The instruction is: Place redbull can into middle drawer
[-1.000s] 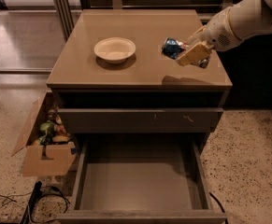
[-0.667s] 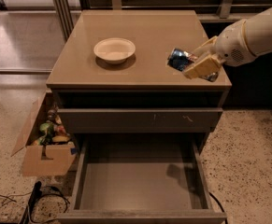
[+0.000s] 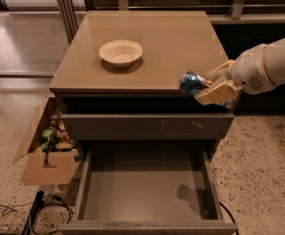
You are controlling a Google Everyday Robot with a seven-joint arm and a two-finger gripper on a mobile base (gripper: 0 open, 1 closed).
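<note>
My gripper [image 3: 211,86] is shut on the redbull can [image 3: 191,82], a small dented blue-and-silver can held tilted on its side. It hangs in the air at the front right edge of the cabinet top [image 3: 171,43], above the right side of the open middle drawer [image 3: 144,187]. The drawer is pulled far out and its flat grey-brown bottom is bare. A shadow of the gripper falls on the drawer's right part.
A white round bowl [image 3: 121,52] sits on the cabinet top, left of centre. The closed drawer front [image 3: 147,126] with pale scuff marks lies above the open drawer. A cardboard box [image 3: 46,148] of items stands on the floor at the left, with cables [image 3: 39,209] near it.
My gripper has carried the can forward and down, from over the right part of the cabinet top to its front right edge above the open drawer.
</note>
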